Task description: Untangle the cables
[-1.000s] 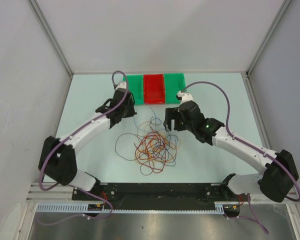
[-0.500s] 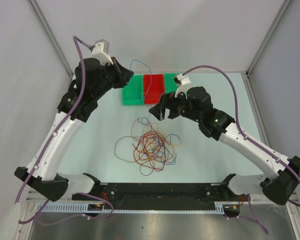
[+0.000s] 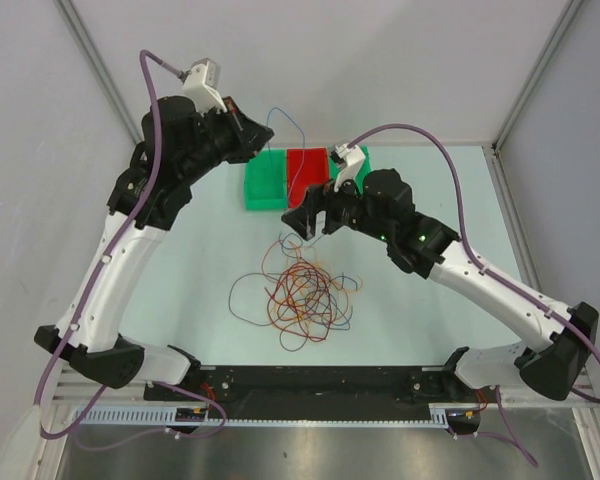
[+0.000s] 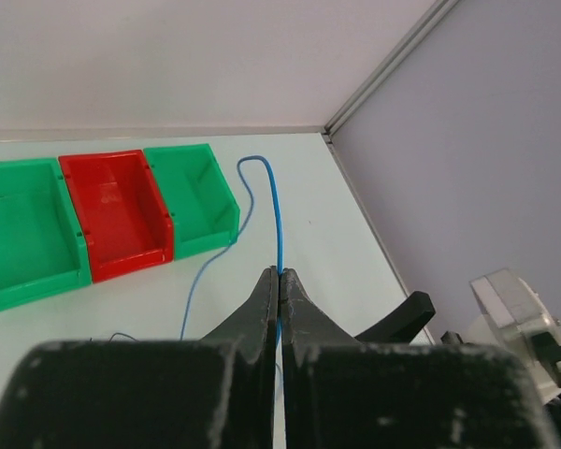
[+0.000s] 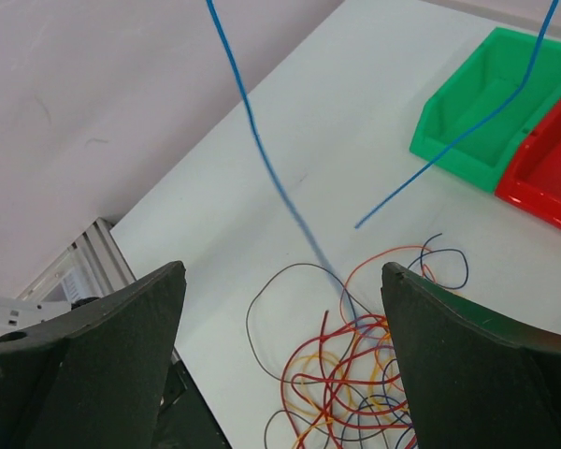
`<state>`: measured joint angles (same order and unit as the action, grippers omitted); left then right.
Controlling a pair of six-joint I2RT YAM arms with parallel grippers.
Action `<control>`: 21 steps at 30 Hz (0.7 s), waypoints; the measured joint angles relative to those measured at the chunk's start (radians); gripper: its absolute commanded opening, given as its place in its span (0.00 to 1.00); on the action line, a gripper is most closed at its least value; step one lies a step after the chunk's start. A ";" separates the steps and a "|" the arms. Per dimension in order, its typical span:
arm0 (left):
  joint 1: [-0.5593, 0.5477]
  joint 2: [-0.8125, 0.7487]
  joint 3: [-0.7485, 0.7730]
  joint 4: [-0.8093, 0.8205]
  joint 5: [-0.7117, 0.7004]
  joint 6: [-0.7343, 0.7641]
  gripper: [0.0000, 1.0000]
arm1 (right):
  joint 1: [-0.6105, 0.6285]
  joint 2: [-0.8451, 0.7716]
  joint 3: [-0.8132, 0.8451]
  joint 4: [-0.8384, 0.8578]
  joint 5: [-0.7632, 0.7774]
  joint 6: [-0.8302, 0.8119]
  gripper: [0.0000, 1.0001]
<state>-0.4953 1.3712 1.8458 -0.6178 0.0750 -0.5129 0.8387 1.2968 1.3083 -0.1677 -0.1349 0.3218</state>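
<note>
Shifted slightly since half a second ago, left arm (image 3: pixel 120 255) holds jaws clenched on thin blue wire (image 4: pixel 279 210) slanting down to multicoloured wire tangle (image 3: pixel 302 295) near red plastic bin (image 3: pixel 307 178); right arm (image 3: pixel 480 285), jaws released, hovers nearer.

Pale grey walls (image 3: pixel 380 60), aluminium corner posts (image 3: pixel 540 70), mint-white table (image 3: pixel 195 300), even light.
</note>
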 measured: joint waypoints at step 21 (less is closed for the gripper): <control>0.000 -0.014 -0.101 0.008 0.009 -0.001 0.00 | 0.090 0.166 0.019 0.039 0.080 -0.053 0.57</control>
<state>-0.4950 1.3567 1.7451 -0.6094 0.0837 -0.5140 0.9287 1.4631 1.3270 -0.1287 -0.0551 0.2691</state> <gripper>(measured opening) 0.007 0.624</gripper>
